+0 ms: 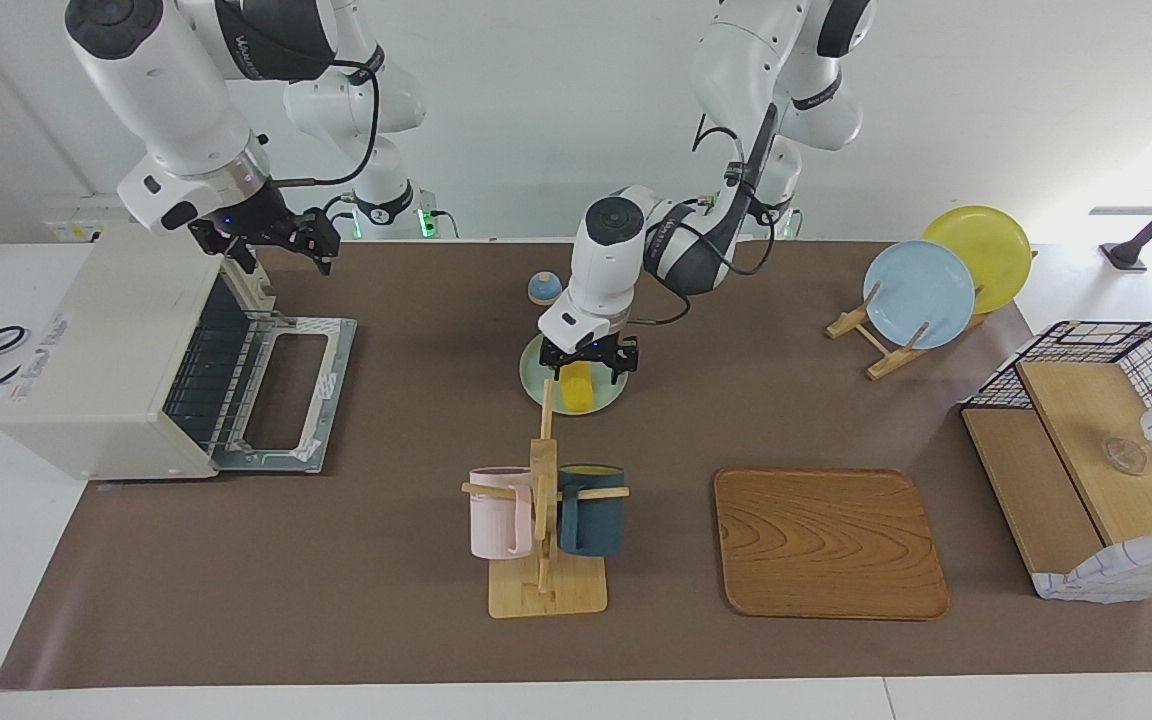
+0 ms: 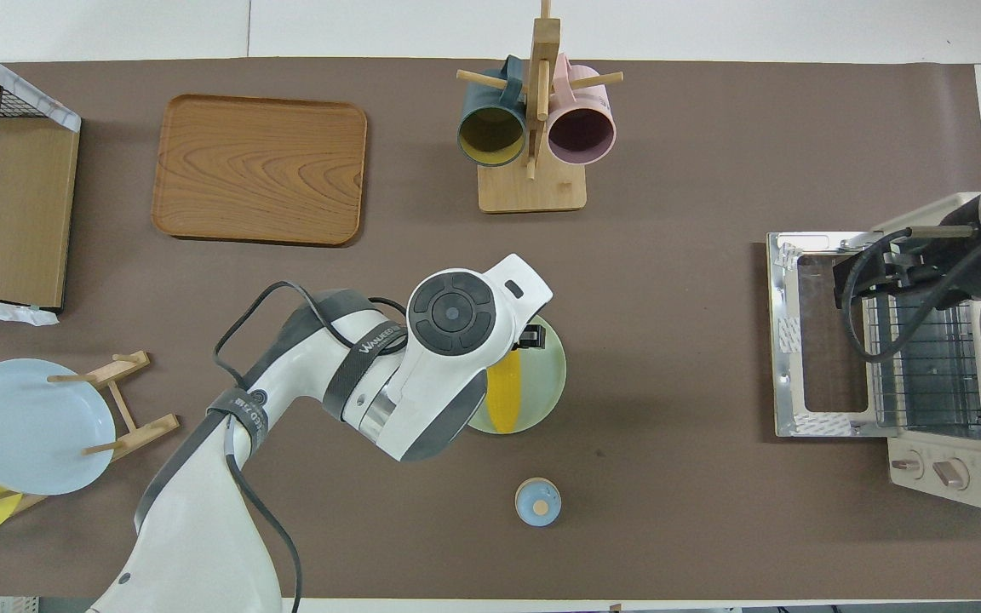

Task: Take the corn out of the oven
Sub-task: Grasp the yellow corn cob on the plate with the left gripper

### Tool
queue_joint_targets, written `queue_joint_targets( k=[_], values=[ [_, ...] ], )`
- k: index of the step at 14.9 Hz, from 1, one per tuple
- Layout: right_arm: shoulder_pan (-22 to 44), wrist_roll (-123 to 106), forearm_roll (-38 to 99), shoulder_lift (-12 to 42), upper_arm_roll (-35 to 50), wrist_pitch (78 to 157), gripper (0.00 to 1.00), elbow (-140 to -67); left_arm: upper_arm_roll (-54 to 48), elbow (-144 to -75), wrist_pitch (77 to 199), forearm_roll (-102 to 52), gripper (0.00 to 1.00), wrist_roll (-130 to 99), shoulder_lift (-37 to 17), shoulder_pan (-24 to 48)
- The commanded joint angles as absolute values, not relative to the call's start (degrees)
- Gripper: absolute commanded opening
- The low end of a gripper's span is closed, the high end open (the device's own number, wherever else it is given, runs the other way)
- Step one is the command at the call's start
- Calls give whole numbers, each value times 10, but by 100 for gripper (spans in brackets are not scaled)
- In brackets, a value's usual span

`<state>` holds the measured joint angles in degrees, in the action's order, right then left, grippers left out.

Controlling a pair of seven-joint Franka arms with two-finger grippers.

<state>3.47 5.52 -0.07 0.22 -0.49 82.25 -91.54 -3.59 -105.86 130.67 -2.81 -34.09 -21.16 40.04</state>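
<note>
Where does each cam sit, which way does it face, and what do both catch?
Facing view: high across the table, facing the robots; both arms show whole, left gripper at the corn on its plate, right gripper over the open oven.
Overhead view: above the robots' end, looking steeply down; the left arm enters from below, the right arm from the right edge.
Shared: corn, oven, mug rack, tray.

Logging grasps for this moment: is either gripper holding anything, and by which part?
The left gripper sits at the corn on the green plate, at its robot-side end; it is open and holds nothing. The right gripper, above the oven, holds nothing.
</note>
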Motion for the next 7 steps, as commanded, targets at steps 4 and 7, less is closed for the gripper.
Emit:
queue_joint_targets(
  k=[4,7],
  values=[
    [12,18,-5,-9,-19,816,100,-913,-29,-1055,1321,-27,100,-347,-223,409],
    [3,-13,0,-10,-35,817,100,-916,-29,-1059,1324,-28,100,-349,-223,409]
  ],
)
